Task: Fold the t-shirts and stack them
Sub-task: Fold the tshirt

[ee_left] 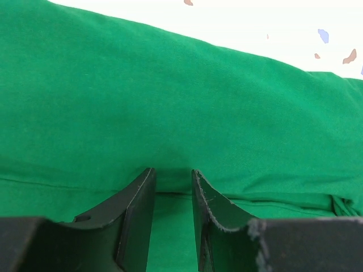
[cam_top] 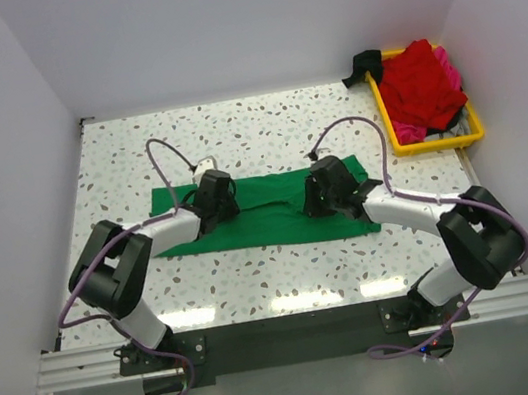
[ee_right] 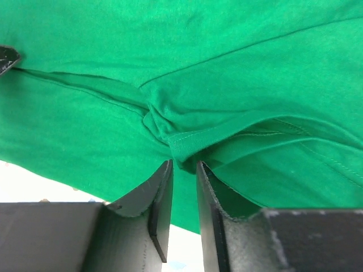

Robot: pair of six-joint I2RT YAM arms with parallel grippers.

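Note:
A bright green t-shirt (cam_top: pixel 270 219) lies across the middle of the table as a flat band. My left gripper (cam_top: pixel 211 194) is down on its left part. In the left wrist view the left gripper (ee_left: pixel 173 170) stands open by a narrow gap, its tips against a fold of the green cloth (ee_left: pixel 170 96). My right gripper (cam_top: pixel 321 188) rests on the shirt's right part. The right wrist view has the right gripper (ee_right: pixel 183 162) open, a bunched hem of the shirt (ee_right: pixel 187 139) just past its tips. Red (cam_top: pixel 419 80) and pink (cam_top: pixel 409 133) t-shirts lie heaped in a tray.
The yellow tray (cam_top: pixel 437 143) stands at the table's back right corner. A black item (cam_top: pixel 361 66) sits just left of it by the back wall. White walls close in the speckled table (cam_top: pixel 232 127) on three sides.

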